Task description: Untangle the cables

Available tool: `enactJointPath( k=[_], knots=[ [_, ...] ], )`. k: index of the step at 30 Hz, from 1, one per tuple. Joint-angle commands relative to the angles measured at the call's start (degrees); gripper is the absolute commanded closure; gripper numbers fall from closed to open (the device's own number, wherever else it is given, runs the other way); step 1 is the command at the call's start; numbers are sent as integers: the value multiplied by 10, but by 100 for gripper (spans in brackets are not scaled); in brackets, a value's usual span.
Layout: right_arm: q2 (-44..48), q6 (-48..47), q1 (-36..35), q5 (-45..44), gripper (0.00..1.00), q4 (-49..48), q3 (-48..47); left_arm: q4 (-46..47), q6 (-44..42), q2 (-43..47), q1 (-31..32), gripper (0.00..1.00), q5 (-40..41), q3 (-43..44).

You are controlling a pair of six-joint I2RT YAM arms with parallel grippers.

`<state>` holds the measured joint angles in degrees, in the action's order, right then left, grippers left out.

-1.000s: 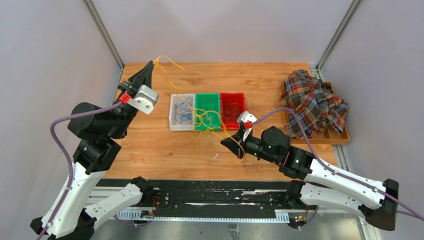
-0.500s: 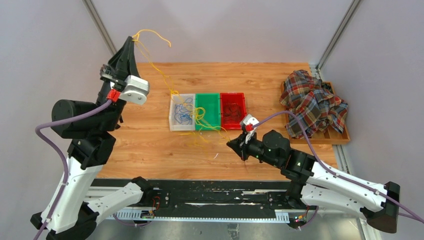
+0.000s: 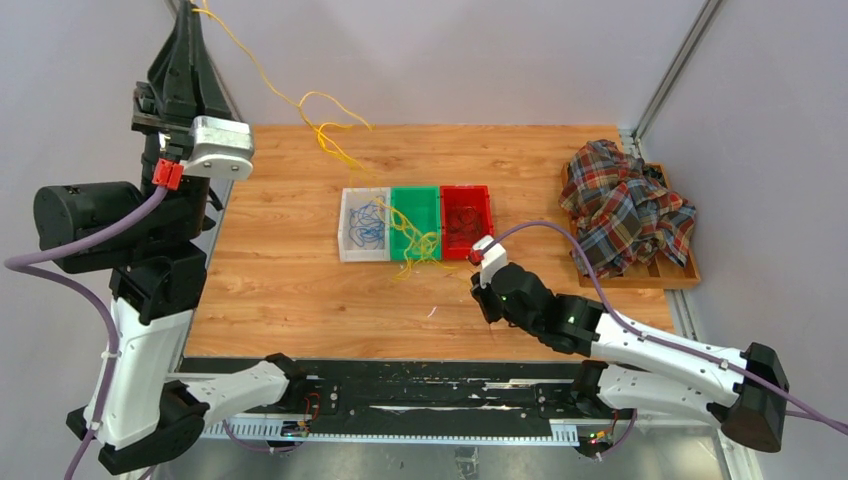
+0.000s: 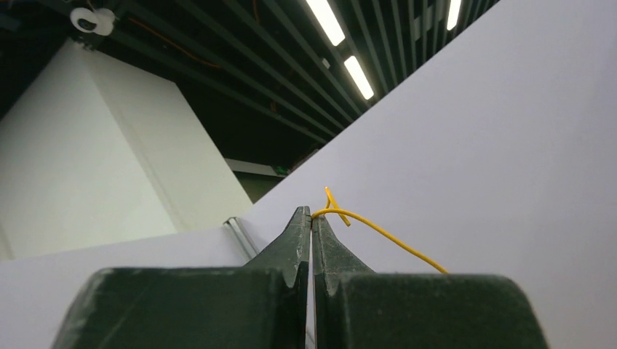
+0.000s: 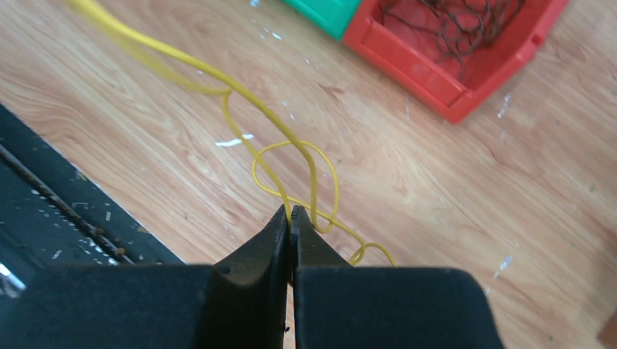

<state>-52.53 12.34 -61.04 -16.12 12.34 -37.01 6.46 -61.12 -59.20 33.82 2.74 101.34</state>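
My left gripper [image 3: 189,8] is raised high at the far left and shut on a yellow cable [image 3: 290,100]; the left wrist view shows the cable [image 4: 378,231] pinched at the tips [image 4: 311,212]. That cable hangs down toward the table. My right gripper [image 3: 484,300] is low near the front and shut on a yellow cable [image 5: 291,156] that loops on the wood at its tips [image 5: 291,211]. More yellow cables [image 3: 418,245] lie tangled over the green bin [image 3: 415,200]. Blue cables [image 3: 367,225] lie in the clear bin. Dark cables [image 5: 458,18] lie in the red bin [image 3: 466,195].
A crumpled plaid cloth [image 3: 625,205] sits on a wooden tray [image 3: 690,268] at the right edge. Metal frame posts [image 3: 680,60] stand at the back corners. The black base rail [image 3: 420,385] runs along the near edge.
My left gripper has risen high and moved left, drawing its yellow cable up out of the tangle. My right gripper has moved back toward the near edge with its cable.
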Motion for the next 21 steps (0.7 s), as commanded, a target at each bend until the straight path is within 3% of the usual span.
enactJointPath(
  k=[1,16,21],
  knots=[
    [-8,28,11,-59,99,59,-9,44,-56,-29,-3,99,10,55],
    [-63,86,57,-81,99,173,-22,111,-106,-118,-3,99,7,205],
    [-13,137,81,-65,99,197,11,101,-150,-197,-3,99,31,359]
  ],
)
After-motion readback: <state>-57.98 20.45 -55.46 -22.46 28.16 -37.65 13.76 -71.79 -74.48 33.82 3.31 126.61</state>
